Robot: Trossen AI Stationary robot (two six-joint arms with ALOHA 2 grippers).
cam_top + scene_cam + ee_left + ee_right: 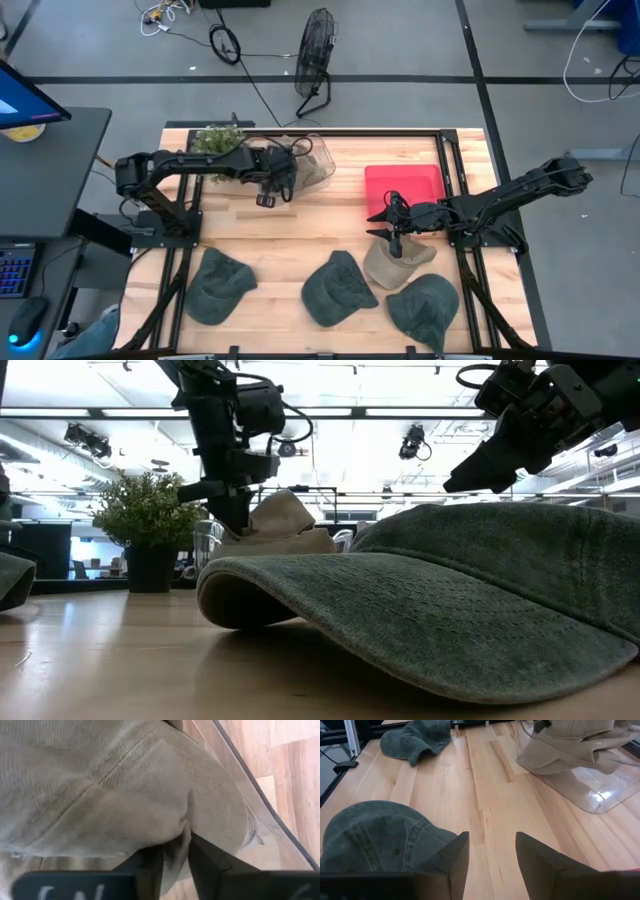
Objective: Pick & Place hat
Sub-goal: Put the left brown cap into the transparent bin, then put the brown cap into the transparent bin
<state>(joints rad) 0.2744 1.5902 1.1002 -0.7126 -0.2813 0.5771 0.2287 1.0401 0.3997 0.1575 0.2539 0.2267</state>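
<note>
Wooden table [300,225], viewed from overhead. Left gripper [277,188] sits at about 11 o'clock from table centre, over the near edge of a clear plastic bin [322,165]. Its fingers [210,862] are clamped on a fold of a tan hat [115,795]; the left wrist view shows cloth pinched between the two dark fingers, with the bin's clear rim running just beyond the brim. In the low view this tan hat [285,525] hangs bunched at the gripper, just above the bin's edge; whether it touches the bin I cannot tell. Potted plant [215,140] stands at the far left of the table, at 9 o'clock from the bin. Right gripper [392,228] is at about 3 o'clock from table centre, just past the near edge of a red tray [404,187] and above a second tan hat [398,262] lying on the table. Its fingers [452,862] stand apart with nothing between them; bare wood shows in the gap in the right wrist view. Three green hats lie along the near edge: one at 7 o'clock [217,285], one at 6 o'clock [338,290], one at 5 o'clock [425,308]. The 6 o'clock hat fills the low view foreground [450,600]. Floor fan [315,55] stands on the floor beyond the table's far edge.
</note>
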